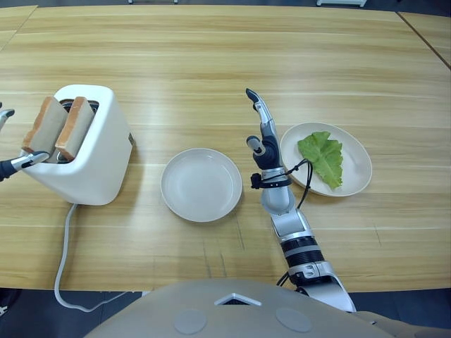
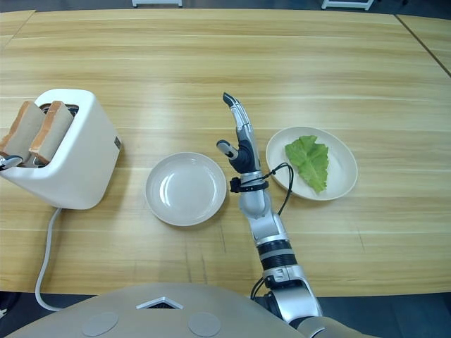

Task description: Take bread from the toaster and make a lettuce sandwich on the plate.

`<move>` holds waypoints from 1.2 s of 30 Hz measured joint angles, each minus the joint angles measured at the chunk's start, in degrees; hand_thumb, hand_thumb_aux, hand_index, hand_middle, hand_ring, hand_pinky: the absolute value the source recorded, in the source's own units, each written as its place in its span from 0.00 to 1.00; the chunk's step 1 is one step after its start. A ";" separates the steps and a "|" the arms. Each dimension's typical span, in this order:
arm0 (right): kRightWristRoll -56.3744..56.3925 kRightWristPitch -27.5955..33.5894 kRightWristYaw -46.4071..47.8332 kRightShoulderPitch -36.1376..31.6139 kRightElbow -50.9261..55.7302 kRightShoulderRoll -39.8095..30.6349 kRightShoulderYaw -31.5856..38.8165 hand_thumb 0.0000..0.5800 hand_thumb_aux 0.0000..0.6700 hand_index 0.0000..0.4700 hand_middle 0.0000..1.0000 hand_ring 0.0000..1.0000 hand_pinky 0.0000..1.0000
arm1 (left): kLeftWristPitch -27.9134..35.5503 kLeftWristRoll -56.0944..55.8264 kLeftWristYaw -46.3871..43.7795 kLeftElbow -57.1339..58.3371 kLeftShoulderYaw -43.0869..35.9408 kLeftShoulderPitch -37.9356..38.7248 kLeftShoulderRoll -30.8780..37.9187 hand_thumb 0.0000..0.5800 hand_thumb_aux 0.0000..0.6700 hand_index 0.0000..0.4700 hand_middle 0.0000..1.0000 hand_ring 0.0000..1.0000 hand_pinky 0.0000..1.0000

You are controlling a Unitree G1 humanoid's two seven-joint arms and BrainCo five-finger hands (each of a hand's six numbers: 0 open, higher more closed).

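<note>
A white toaster (image 1: pixel 91 158) stands at the left of the table with two bread slices (image 1: pixel 44 128) (image 1: pixel 75 127) sticking up from its slots. My left hand (image 1: pixel 15 163) is at the left edge of the view. It is open, with one fingertip by the lower edge of the outer slice and another apart from it higher up. An empty white plate (image 1: pixel 201 184) lies in the middle. My right hand (image 1: pixel 262 137) stands upright and open between that plate and a second plate (image 1: pixel 356 172), which holds a green lettuce leaf (image 1: pixel 323 158).
The toaster's white cord (image 1: pixel 65 246) runs from its base toward the near table edge. Bare wooden tabletop (image 1: pixel 225 56) stretches behind everything. Table seams show at the far corners.
</note>
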 measured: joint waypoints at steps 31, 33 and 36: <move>0.01 -0.01 -0.52 -0.02 0.56 0.13 0.31 0.00 0.00 0.00 0.00 0.00 0.00 | 2.36 -0.10 0.06 1.68 -7.93 -4.05 0.18 0.00 0.00 0.00 0.00 0.00 0.00; 0.01 -0.01 -0.56 -0.02 0.59 0.11 0.31 0.00 0.00 0.00 0.00 0.00 0.00 | 2.42 -0.10 0.03 1.56 -6.77 -2.90 0.33 0.00 0.00 0.00 0.00 0.00 0.00; 0.01 -0.02 -0.62 0.00 0.71 0.06 0.27 0.00 0.00 0.00 0.00 0.00 0.00 | 2.52 -0.06 0.01 1.11 -5.07 -1.15 0.64 0.00 0.00 0.00 0.00 0.00 0.00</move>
